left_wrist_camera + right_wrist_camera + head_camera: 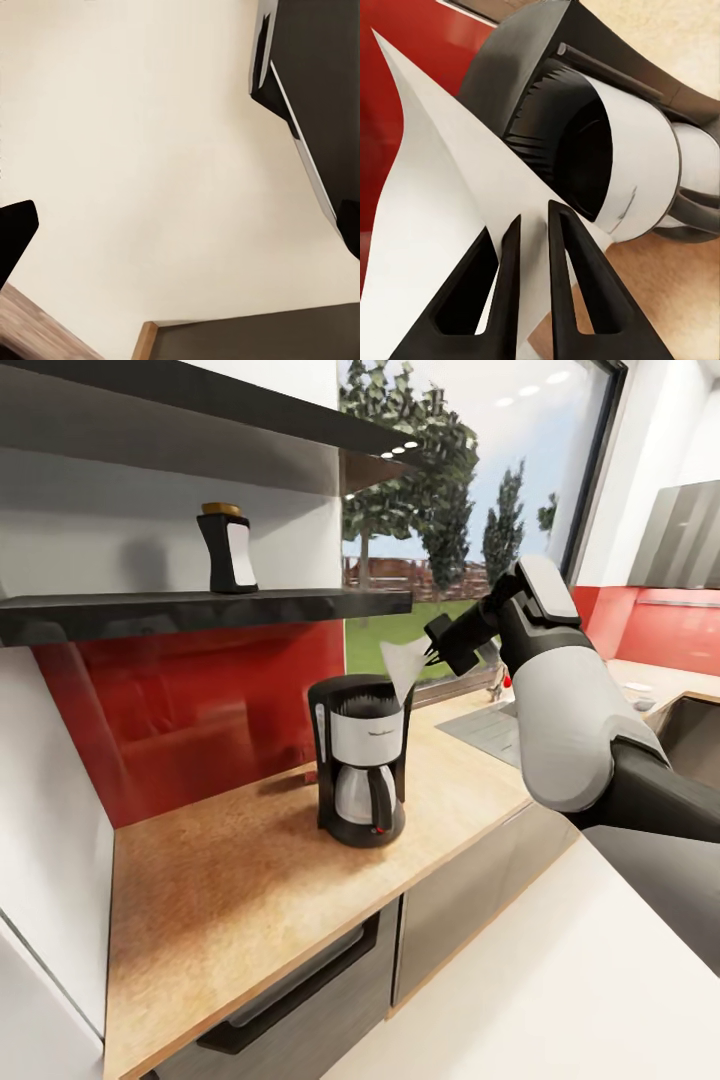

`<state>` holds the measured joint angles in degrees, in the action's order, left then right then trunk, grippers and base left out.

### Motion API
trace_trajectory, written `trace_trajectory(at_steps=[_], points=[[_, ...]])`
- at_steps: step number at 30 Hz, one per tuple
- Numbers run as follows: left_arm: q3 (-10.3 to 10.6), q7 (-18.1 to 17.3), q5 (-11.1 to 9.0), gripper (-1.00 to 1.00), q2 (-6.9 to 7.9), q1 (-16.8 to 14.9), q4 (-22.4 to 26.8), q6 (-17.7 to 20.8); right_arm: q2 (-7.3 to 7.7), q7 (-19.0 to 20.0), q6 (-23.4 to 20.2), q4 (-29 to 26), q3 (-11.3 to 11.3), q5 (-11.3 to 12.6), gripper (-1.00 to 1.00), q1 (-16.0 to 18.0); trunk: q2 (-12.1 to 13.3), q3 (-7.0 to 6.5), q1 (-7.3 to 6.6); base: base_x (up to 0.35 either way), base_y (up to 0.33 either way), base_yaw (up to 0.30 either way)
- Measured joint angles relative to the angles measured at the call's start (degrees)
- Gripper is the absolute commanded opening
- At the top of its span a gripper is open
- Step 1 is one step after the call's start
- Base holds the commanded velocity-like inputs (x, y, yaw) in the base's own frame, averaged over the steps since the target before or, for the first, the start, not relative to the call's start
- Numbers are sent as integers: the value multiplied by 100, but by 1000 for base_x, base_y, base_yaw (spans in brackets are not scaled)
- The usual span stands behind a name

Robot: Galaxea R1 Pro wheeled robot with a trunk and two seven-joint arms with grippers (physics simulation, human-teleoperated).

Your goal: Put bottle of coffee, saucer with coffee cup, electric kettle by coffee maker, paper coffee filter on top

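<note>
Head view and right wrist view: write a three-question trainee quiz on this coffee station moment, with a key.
1. True or false: the white paper coffee filter already lies flat inside the open top of the black and silver coffee maker.
2. What does the right claw hold? A) the white paper filter B) a saucer C) a kettle
3. Fill in: the dark coffee bottle with the gold lid stands on the dark wall ____.

Key:
1. False; the claw holds it in the air at the machine's upper edge.
2. A
3. shelf
</note>
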<state>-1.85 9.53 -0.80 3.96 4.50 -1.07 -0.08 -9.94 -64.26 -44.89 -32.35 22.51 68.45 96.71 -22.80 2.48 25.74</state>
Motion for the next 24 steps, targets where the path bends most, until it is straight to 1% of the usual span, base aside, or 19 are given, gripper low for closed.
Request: trace_trajectory(at_steps=[7, 12, 16, 24], points=[[1, -2, 2, 100, 0, 0, 0, 0, 0, 2, 0, -1, 0, -4, -100, -5, 0, 0, 0, 18, 12, 0], [-4, 0, 0, 100, 0, 0, 3, 0, 0, 2, 0, 2, 0, -3, -100, -11, 0, 0, 0, 99, 71, 0], [-2, 1, 1, 100, 0, 0, 8, 0, 0, 2, -1, 1, 0, -6, -100, -152, 0, 0, 1, 18, 11, 0], [-1, -3, 0, 100, 0, 0, 7, 0, 0, 2, 0, 0, 0, -5, -100, -193, -1, 0, 0, 40, 1, 0]])
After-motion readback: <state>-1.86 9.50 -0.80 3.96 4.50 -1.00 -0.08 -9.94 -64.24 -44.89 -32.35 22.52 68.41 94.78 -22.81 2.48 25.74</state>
